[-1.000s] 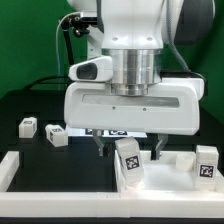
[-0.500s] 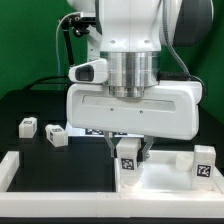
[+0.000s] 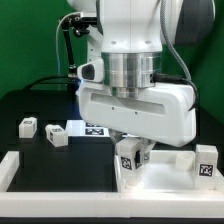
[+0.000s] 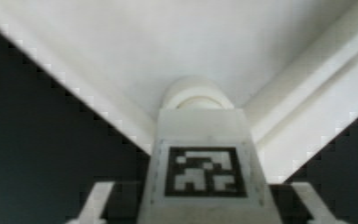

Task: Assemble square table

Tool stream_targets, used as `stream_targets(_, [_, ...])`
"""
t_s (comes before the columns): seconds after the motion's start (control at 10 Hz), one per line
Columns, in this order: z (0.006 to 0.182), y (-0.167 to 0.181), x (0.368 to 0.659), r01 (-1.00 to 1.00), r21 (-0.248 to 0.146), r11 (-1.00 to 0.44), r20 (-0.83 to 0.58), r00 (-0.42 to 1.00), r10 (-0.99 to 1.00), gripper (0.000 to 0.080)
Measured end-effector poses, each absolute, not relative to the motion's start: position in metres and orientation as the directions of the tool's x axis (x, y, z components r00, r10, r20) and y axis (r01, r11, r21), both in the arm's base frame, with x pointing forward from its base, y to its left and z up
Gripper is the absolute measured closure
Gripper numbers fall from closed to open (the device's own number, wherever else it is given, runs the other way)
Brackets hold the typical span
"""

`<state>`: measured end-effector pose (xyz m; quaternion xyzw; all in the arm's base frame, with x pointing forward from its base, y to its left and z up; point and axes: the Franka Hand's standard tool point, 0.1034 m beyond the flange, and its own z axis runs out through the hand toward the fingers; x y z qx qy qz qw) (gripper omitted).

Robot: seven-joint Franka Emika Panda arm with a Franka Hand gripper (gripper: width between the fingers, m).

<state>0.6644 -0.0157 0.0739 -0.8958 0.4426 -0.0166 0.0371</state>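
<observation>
gripper pinches one leg; only exterior view shows loose legs.

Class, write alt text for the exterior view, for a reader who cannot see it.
A white robot gripper grips a small tagged leg on the white square table top. A second leg stands on the top at the exterior view's right; two more legs sit on the black table at its left, near the marker board.

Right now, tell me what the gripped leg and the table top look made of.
Leg: seemingly hard white plastic, matte, with crisp block edges; its black-white tag looks like a flat print or sticker. Table top: probably the same white plastic, smooth, uniform, no grain visible.
</observation>
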Motion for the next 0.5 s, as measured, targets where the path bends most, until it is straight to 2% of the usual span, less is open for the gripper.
stream_targets(0.1, [0.074,-0.013,0.664,-0.879,-0.082,-0.469,-0.031,0.473,-0.881,0.0515])
stream_targets(0.2, [0.073,-0.011,0.665,-0.942,-0.107,-0.319,-0.068,0.327,-0.943,0.0515])
stream_targets(0.5, [0.069,0.0,0.667,-0.994,-0.108,0.027,-0.135,-0.012,-0.991,0.0514])
